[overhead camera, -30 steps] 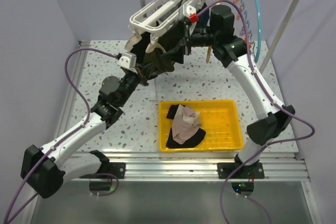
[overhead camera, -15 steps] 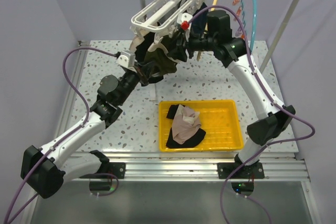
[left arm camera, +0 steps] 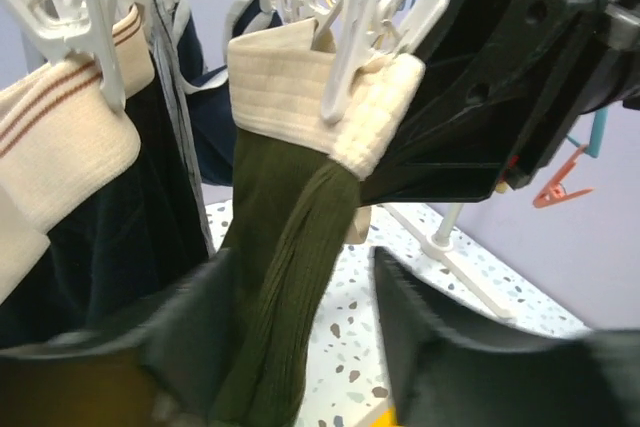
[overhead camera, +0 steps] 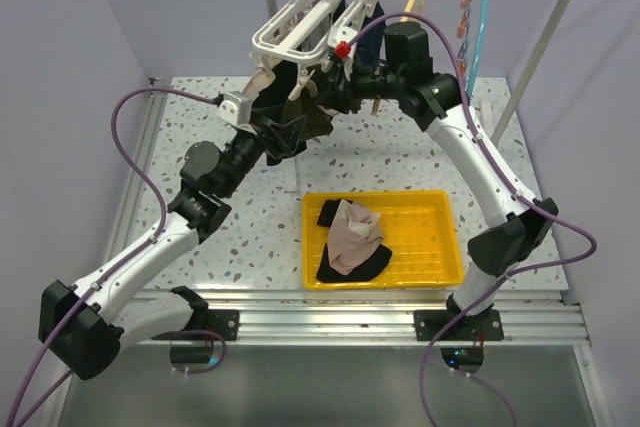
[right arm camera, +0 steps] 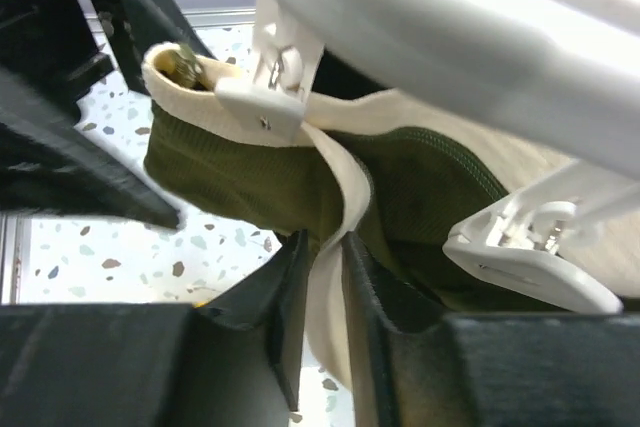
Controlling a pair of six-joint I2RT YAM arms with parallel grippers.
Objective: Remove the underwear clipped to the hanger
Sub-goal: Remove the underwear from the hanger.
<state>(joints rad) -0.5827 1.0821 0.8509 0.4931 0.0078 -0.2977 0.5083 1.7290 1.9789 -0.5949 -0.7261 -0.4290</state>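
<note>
The olive ribbed underwear, cream at the waistband, hung from white plastic pegs on the white hanger above the speckled worktop. The left arm reached up from below, the left fingers spread with the olive cloth hanging between them. The right arm bent in from the far side, the right fingers pinching the cream band. Black and beige garments lay in a yellow tray.

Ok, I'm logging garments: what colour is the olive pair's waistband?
Cream; the waistband shows best in the left wrist view.
</note>
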